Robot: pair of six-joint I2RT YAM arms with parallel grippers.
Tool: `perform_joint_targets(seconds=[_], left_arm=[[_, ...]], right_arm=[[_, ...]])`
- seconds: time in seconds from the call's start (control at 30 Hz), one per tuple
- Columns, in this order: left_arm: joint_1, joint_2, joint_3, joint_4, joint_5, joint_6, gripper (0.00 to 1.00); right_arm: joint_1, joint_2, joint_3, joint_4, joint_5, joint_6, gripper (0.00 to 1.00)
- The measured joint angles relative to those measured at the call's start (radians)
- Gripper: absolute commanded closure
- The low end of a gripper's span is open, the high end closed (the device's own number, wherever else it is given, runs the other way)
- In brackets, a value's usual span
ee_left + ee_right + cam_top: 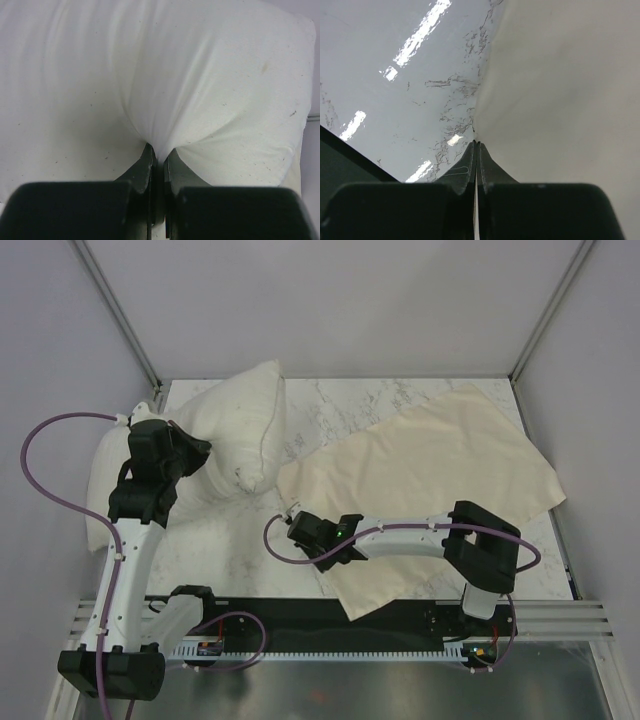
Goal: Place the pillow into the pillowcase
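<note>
The plump off-white pillow [240, 430] is at the back left of the marble table, bunched and lifted at its middle, its left end hanging off the table's left side. My left gripper [203, 449] is shut on a pinch of the pillow's cover; in the left wrist view the cover [190, 85] gathers into the closed fingers [159, 152]. The thin cream pillowcase [440, 470] lies flat across the right half of the table. My right gripper [292, 522] is shut on the pillowcase's left edge [560, 100], low over the table.
The marble table [340, 405] is walled by grey panels at the back and sides. A black strip and metal rail [330, 625] run along the near edge between the arm bases. A purple cable loops out at the left [40, 440].
</note>
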Motion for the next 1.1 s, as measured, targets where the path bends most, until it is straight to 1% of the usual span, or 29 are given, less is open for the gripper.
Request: perform_joint_targets(seconds=[0.13, 0.27, 0.43, 0.53, 0.7, 0.77, 1.0, 1.1], left_arm=[[0.000, 0.000, 0.000, 0.000, 0.000, 0.000, 0.98], [0.000, -0.001, -0.005, 0.000, 0.003, 0.000, 0.98], [0.000, -0.008, -0.032, 0.006, 0.026, 0.000, 0.98], [-0.015, -0.010, -0.050, 0.010, 0.032, 0.000, 0.98], [-0.122, -0.010, -0.092, 0.011, -0.005, 0.009, 0.98], [-0.142, -0.010, -0.107, 0.007, -0.015, 0.010, 0.98], [-0.150, -0.019, -0.106, 0.002, -0.061, 0.010, 0.98], [-0.149, -0.018, -0.105, 0.002, -0.067, 0.009, 0.98]], right_arm=[[-0.012, -0.039, 0.000, 0.000, 0.003, 0.004, 1.00], [-0.068, -0.140, -0.010, 0.021, 0.001, 0.026, 1.00], [-0.227, -0.333, -0.115, 0.111, -0.029, 0.095, 1.00], [-0.325, -0.404, -0.185, 0.155, -0.048, 0.139, 1.00], [-0.402, -0.413, -0.254, 0.189, -0.097, 0.188, 1.00], [-0.416, -0.403, -0.264, 0.192, -0.116, 0.192, 1.00], [-0.420, -0.320, -0.268, 0.208, -0.159, 0.170, 1.00], [-0.423, -0.269, -0.282, 0.211, -0.146, 0.168, 1.00]])
